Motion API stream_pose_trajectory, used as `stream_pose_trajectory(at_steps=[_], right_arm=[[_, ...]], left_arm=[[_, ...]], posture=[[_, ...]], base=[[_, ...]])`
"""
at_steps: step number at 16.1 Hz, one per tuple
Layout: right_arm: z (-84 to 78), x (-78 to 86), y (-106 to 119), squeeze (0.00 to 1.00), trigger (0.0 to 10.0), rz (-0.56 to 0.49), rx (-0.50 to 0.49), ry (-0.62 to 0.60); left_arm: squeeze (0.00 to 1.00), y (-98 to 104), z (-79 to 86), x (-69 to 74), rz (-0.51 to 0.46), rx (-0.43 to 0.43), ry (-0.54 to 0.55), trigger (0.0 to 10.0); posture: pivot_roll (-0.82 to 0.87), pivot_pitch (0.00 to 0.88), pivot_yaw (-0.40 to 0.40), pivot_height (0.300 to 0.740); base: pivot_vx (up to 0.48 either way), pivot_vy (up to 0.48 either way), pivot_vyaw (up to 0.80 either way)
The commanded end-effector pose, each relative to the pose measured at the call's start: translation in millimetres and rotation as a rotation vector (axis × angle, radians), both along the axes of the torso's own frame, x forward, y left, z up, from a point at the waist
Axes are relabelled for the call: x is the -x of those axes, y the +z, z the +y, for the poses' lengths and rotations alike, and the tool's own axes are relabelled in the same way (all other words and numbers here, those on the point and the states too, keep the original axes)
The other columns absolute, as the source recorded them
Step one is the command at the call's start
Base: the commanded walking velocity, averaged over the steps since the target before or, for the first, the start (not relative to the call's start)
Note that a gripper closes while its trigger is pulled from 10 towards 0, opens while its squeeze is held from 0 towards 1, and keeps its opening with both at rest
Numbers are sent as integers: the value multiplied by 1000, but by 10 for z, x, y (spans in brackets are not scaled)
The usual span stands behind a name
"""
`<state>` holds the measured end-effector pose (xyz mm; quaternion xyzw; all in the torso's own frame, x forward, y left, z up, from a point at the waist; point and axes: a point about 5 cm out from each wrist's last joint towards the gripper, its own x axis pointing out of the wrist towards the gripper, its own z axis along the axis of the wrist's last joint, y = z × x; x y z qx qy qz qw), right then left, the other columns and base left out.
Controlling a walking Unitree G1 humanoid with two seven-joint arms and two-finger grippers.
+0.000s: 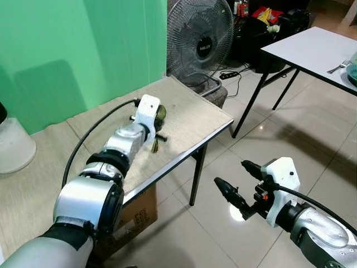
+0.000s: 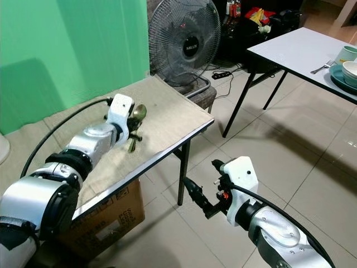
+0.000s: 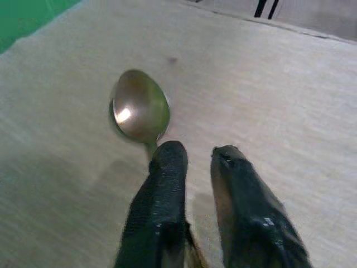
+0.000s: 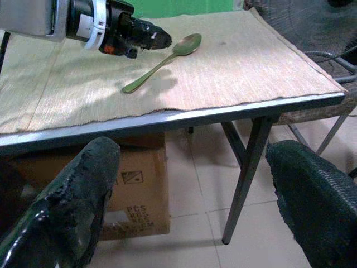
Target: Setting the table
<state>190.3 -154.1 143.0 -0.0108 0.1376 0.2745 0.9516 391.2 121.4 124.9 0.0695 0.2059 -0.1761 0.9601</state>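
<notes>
One tabletop [image 1: 206, 120] with a woven mat sits against the green wall [image 1: 83, 50], a second white table [image 2: 290, 47] well apart beyond one standing fan [image 1: 199, 42]. One cardboard box [image 4: 142, 195] sits underneath. The left claw [image 3: 196, 162] hovers low over the mat, fingers slightly parted around nothing, tips at the handle of the one spoon [image 4: 167, 58] lying flat. The right claw [image 1: 239, 181] hangs wide open over the floor, empty.
</notes>
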Motion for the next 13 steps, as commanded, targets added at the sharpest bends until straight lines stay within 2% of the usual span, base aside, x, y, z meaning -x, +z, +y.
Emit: stream_pose_trajectory(at_steps=[1,7,11,13], right_arm=[[-38,-25,51,0,10000,-36,11,-31],[-29,95,53,0,10000,4,42,45],[-63,134,94,0,10000,6,49,35],[-64,181,112,0,10000,11,50,34]], left_arm=[[1000,80,-36,-38,-27,1,16,10000],[1000,65,-56,-40,-7,-19,58,10000],[1000,2,-64,-13,13,4,73,10000],[1000,18,-32,-26,-10,-21,106,10000]], posture=[[-262,0,9,740],[-320,0,13,740],[-343,0,1,740],[-357,0,-2,740]], base=[[0,0,0],[0,0,0],[0,0,0],[0,0,0]])
